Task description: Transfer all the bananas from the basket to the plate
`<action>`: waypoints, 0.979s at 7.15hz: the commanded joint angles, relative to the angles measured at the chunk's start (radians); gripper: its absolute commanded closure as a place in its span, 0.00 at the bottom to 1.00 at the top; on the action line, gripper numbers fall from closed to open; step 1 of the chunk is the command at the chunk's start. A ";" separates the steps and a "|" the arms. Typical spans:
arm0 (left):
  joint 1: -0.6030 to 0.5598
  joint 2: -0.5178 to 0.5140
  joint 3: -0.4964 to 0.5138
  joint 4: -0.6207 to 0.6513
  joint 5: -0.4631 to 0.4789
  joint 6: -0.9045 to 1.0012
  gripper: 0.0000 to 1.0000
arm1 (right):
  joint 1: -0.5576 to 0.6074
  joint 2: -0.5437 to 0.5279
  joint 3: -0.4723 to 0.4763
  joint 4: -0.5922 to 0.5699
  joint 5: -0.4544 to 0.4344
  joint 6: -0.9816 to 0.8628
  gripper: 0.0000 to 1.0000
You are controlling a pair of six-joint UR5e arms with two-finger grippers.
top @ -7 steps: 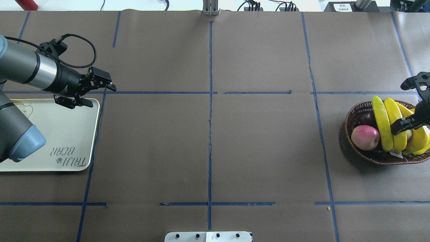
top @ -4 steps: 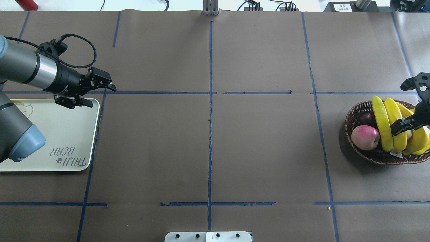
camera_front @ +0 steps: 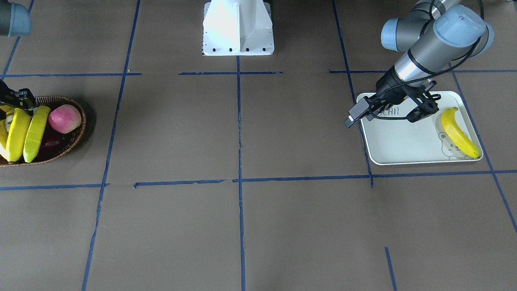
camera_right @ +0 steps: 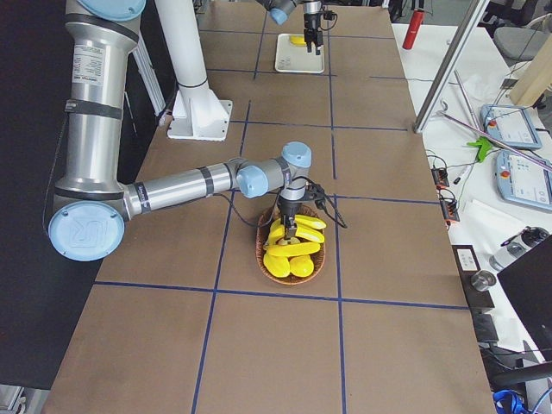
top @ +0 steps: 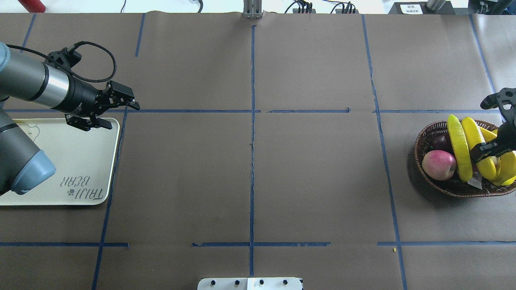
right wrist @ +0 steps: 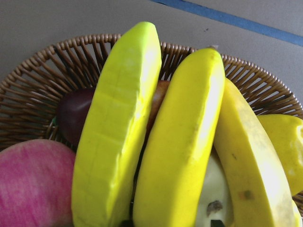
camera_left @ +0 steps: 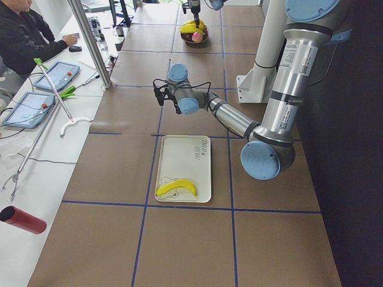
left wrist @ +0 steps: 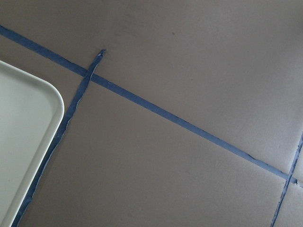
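Note:
The wicker basket at the right holds three bananas: a paler greenish one, a yellow one and another. They fill the right wrist view. My right gripper is open low over them, with one finger resting across the yellow ones. One banana lies on the white plate; in the overhead view my left arm hides it. My left gripper is open and empty above the plate's far right corner.
A pink-red apple and a dark purple fruit sit in the basket's left part. A white post stands at the table's near edge. Blue tape lines cross the brown table.
My right gripper has sunk slightly onto the bananas, and the yellow ones have shifted to the right under its finger. My left arm has barely moved.

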 commanded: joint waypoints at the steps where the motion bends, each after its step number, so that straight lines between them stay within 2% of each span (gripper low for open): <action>1: 0.000 0.000 0.000 0.000 0.000 0.001 0.01 | 0.001 0.008 0.006 0.000 0.001 -0.002 0.86; 3: 0.000 0.000 0.002 0.000 0.000 -0.001 0.01 | 0.012 0.002 0.039 0.000 0.010 -0.002 0.96; 6: 0.000 0.000 0.002 0.000 -0.002 -0.001 0.01 | 0.149 -0.070 0.215 -0.002 0.021 -0.006 0.97; 7: 0.002 -0.017 0.003 0.000 -0.002 -0.001 0.01 | 0.165 -0.053 0.254 -0.002 0.101 0.011 0.97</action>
